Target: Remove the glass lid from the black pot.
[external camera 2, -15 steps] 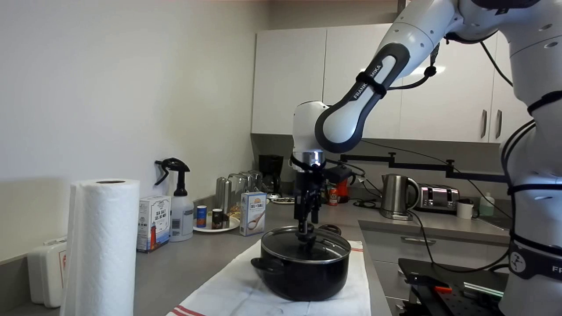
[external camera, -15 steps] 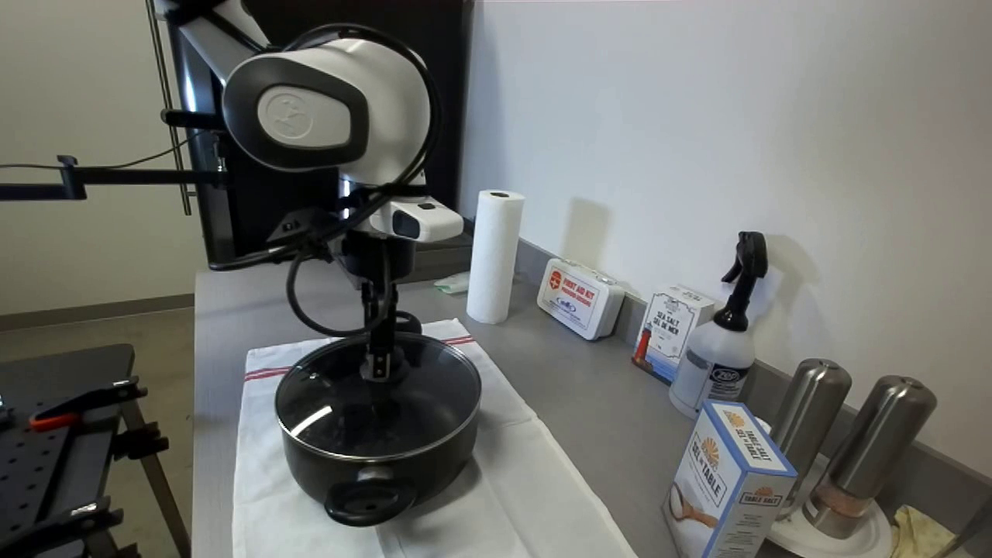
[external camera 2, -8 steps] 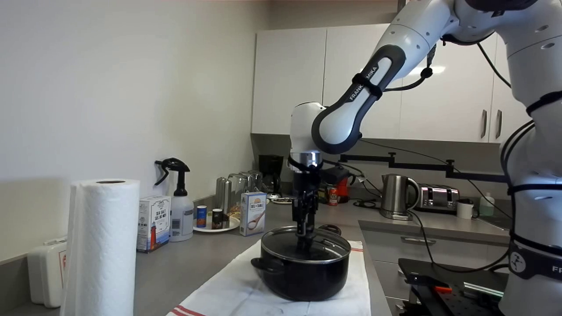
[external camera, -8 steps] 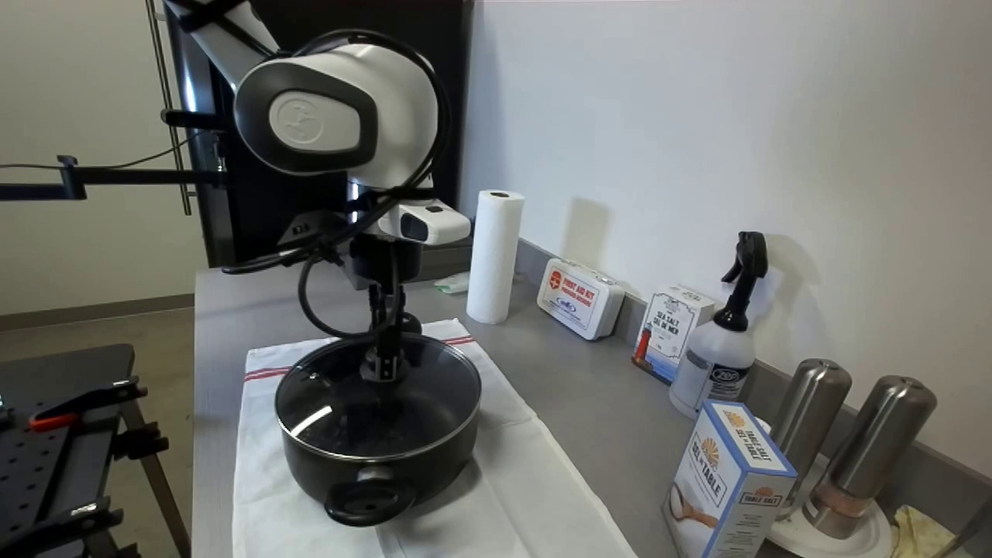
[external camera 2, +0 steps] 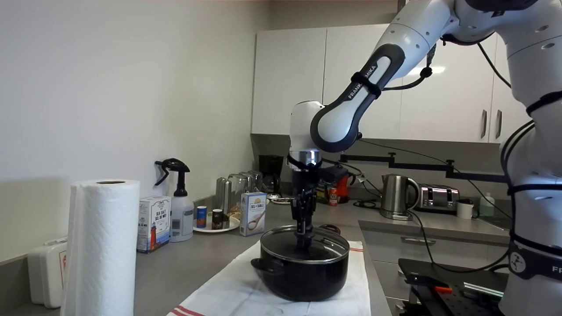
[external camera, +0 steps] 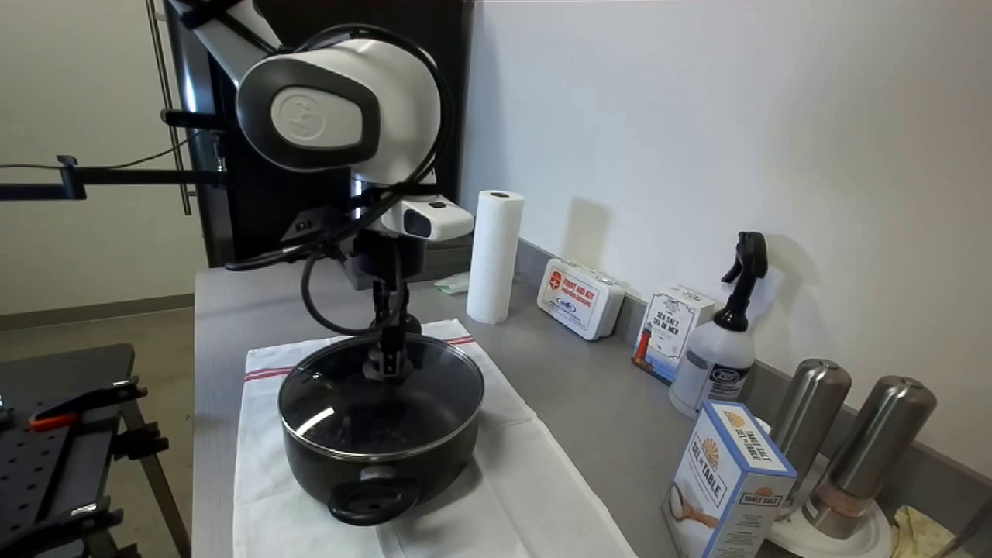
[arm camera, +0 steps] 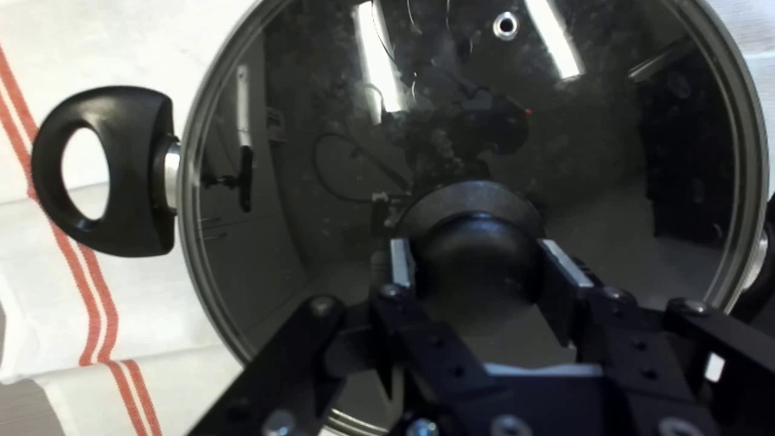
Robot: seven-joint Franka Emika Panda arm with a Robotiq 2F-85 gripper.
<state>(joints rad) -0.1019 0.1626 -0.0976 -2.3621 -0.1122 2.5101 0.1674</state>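
"Where's the glass lid (external camera: 376, 415)?"

"Level on top of the black pot (external camera 2: 307, 281), covering its mouth."

"And what do you have hold of?"

"The lid, by its black knob (arm camera: 480, 242): my hand (arm camera: 481, 263) is drawn in to the knob's width, a pad (arm camera: 402, 263) on each side."

"What's underneath?"

"A white cloth (external camera: 535, 496) with red stripes lies under the pot, spread on the grey bench (external camera: 589, 403)."

"Farther out?"

"Near the wall (external camera: 674, 124) I see a paper towel roll (external camera: 494, 263), a first aid kit (external camera: 580, 300) and a spray bottle (external camera: 714, 364). In an exterior view, a steel kettle (external camera 2: 394, 197) stands just beside a toaster (external camera 2: 439, 198)."
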